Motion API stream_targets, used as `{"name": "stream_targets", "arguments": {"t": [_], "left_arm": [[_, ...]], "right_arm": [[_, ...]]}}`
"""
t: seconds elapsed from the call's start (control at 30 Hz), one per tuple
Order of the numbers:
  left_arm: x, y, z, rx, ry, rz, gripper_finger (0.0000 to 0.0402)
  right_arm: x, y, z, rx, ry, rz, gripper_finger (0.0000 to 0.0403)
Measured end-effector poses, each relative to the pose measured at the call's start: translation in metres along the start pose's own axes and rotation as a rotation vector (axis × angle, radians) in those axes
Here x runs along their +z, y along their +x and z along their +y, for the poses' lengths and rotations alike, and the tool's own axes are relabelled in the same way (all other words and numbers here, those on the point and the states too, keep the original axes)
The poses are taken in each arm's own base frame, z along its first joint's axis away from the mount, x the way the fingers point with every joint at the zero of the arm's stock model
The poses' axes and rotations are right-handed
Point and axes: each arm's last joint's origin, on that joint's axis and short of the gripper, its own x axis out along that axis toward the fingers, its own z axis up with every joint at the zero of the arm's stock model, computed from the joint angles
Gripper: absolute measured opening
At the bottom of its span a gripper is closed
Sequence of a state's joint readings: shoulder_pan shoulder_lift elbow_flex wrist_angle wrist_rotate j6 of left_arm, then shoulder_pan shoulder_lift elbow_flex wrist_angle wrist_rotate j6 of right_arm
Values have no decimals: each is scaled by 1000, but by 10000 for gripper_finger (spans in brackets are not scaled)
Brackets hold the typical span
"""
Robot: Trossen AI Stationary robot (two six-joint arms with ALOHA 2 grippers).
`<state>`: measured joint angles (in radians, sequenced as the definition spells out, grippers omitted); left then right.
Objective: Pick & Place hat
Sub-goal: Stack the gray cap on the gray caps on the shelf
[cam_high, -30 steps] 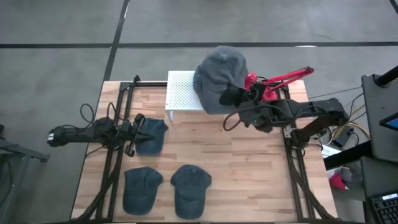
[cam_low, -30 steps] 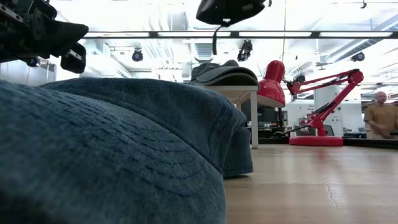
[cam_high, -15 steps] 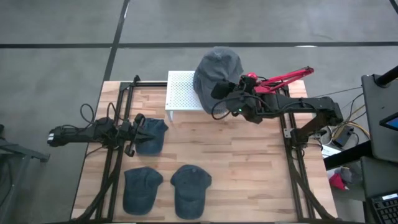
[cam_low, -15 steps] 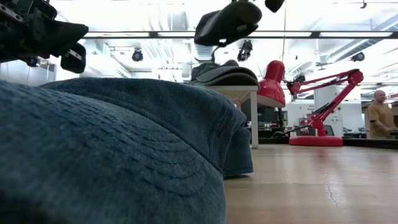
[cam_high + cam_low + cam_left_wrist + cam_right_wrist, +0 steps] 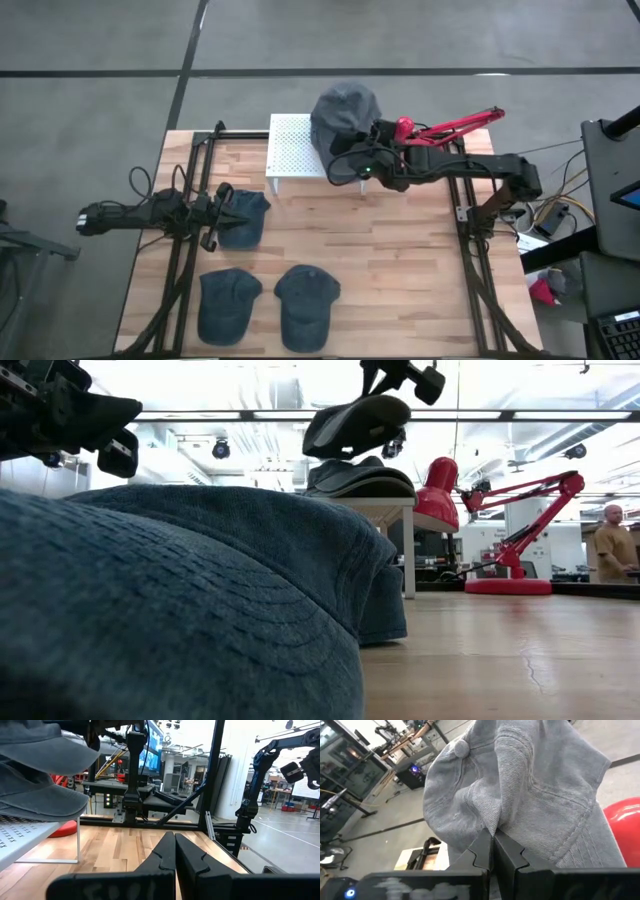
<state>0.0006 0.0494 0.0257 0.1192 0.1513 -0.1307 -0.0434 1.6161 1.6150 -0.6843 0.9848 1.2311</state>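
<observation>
Grey hat held over the white stand near the table's far edge

Our right gripper (image 5: 352,160) pinches a fold of the grey hat (image 5: 345,112), which hangs just above another grey hat already resting on the white stand (image 5: 292,148). We judge it should be lowered squarely before letting go, so the brim does not slide off. Our left gripper (image 5: 174,851) waits near the table's left edge, fingers pressed together on nothing, beside a blue cap (image 5: 243,218).

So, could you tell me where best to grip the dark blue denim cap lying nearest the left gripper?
Probably the soft crown of the dark blue denim cap, pinched from directly above. It lies flat on the wooden table, so the fabric can bunch between fingers, as the right gripper does with the grey cap. The left gripper, beside it, is shut.
</observation>
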Motion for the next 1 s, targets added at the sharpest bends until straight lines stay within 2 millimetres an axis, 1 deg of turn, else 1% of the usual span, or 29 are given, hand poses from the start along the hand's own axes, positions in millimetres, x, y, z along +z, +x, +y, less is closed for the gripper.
{"name": "stream_targets", "arguments": {"t": [0.27,0.47,0.87,1.0], "left_arm": [[0,0,0,0,0,0,0],[0,0,0,0,0,0,0],[0,0,0,0,0,0,0],[0,0,0,0,0,0,0]], "right_arm": [[-10,7,-9,-71,3,34,8],[-11,8,-13,-102,13,37,8],[-12,9,-14,-106,10,41,9],[-11,14,-16,-110,19,88,9]]}}
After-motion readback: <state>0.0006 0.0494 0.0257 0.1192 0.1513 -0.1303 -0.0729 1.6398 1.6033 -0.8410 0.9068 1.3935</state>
